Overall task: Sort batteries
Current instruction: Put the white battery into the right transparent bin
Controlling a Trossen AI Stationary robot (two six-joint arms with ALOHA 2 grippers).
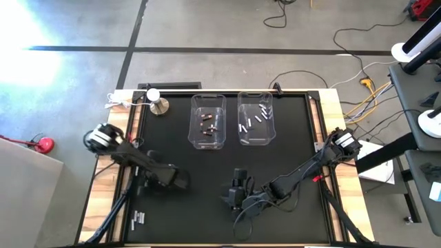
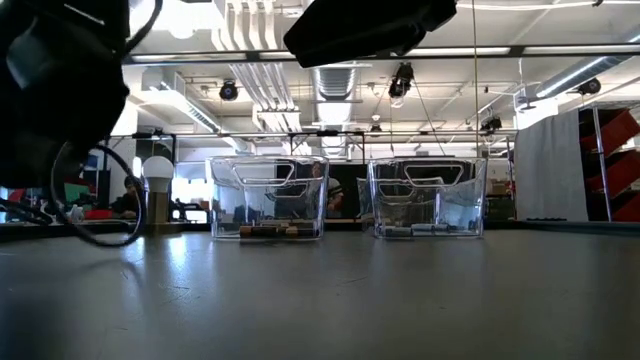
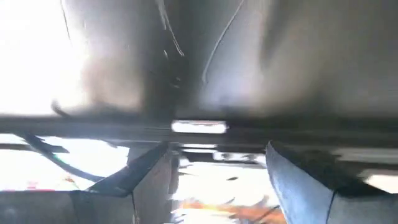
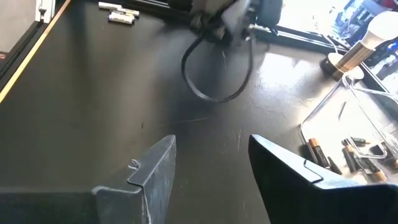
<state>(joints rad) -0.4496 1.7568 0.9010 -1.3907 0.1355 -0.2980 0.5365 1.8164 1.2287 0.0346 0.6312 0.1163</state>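
Two clear bins stand side by side at the table's far middle. The left bin (image 1: pixel 208 120) holds dark batteries (image 4: pixel 318 151); the right bin (image 1: pixel 255 118) holds white batteries (image 1: pixel 253 120). A few loose white batteries (image 1: pixel 139 219) lie near the table's near left corner, and they show beyond my right fingers. My left gripper (image 1: pixel 182 180) (image 3: pixel 217 180) hovers open over the left middle of the mat. My right gripper (image 1: pixel 231 196) (image 4: pixel 211 168) is open above the near middle, pointing toward the table's left, with nothing between its fingers.
A small lamp with a round white bulb (image 1: pixel 154 96) stands at the far left, beside the left bin. A cable loop (image 4: pixel 214 68) hangs from the left arm over the mat. Bare black mat (image 1: pixel 289 172) lies between the bins and the grippers.
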